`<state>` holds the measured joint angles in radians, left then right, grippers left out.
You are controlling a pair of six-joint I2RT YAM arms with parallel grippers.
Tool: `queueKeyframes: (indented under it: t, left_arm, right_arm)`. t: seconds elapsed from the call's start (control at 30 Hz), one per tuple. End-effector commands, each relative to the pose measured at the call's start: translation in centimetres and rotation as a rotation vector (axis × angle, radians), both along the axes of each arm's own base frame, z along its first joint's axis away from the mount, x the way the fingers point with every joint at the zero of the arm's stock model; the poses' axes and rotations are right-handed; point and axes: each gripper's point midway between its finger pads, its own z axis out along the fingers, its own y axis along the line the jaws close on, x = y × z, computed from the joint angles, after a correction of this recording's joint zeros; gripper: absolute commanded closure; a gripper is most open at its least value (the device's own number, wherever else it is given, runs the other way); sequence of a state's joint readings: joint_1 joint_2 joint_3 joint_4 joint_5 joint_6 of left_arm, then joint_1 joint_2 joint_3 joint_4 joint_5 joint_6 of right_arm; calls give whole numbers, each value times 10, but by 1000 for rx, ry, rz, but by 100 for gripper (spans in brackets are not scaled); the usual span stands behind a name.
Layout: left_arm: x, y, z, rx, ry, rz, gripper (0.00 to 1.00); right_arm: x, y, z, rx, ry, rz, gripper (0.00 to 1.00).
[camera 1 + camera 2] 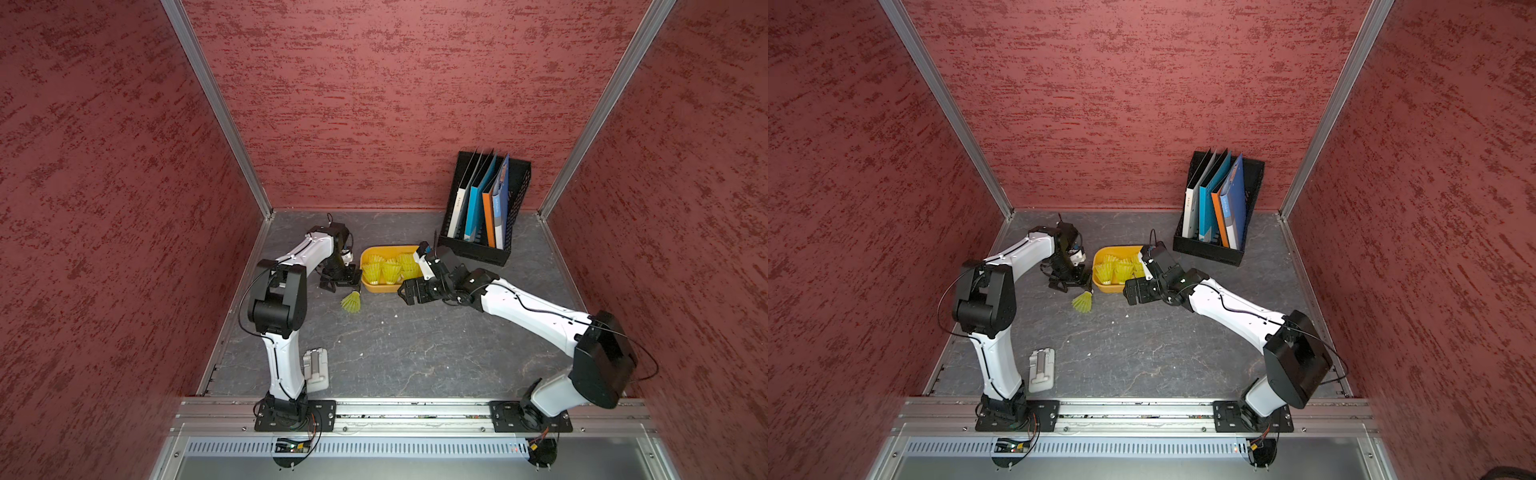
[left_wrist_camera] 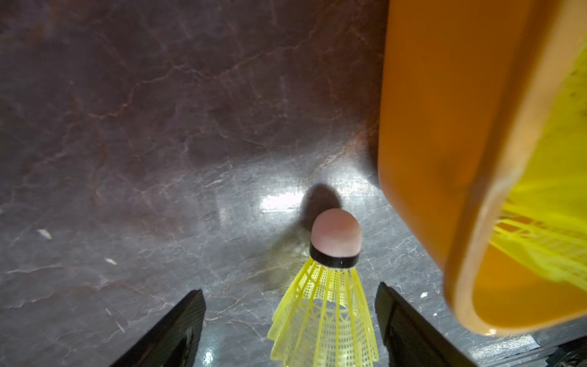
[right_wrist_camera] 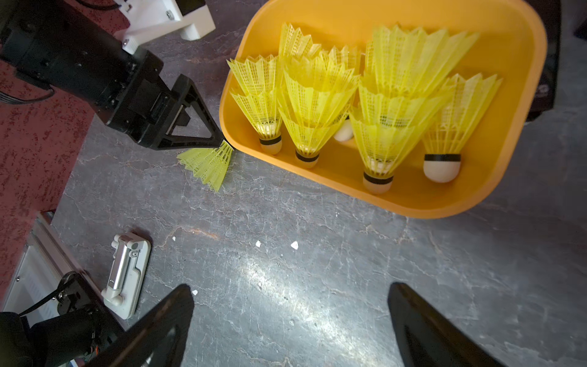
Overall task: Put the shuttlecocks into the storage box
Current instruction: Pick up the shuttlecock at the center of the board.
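The left end effector (image 2: 289, 289) and right end effector (image 3: 290, 287) gape wide over a veined grey tabletop (image 1: 415, 345) between red walls (image 1: 374, 104).

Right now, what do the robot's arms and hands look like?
The left arm and right arm have white shells, black joint housings and thin black cables looping outside. The left hand and right hand are black, with tapering fingers.
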<state>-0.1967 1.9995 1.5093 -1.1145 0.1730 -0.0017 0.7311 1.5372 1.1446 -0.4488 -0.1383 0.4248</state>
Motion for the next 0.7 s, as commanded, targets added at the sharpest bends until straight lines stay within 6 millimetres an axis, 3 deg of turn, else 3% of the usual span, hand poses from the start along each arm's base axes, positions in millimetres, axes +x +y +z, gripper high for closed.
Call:
queueKeyframes:
  t: [0.0,0.27,0.67]
  left_arm:
    - [6,-5,0,6,-17,-30,13]
    - [6,-1,-10,34,-1,-8,12]
    - [10,33,-8,124,-26,156,18]
  right_arm:
    - [3,6,24,80,-36,-14,2]
    - [2,5,22,91,-25,-27,2]
    - [1,6,24,100,-22,-25,1]
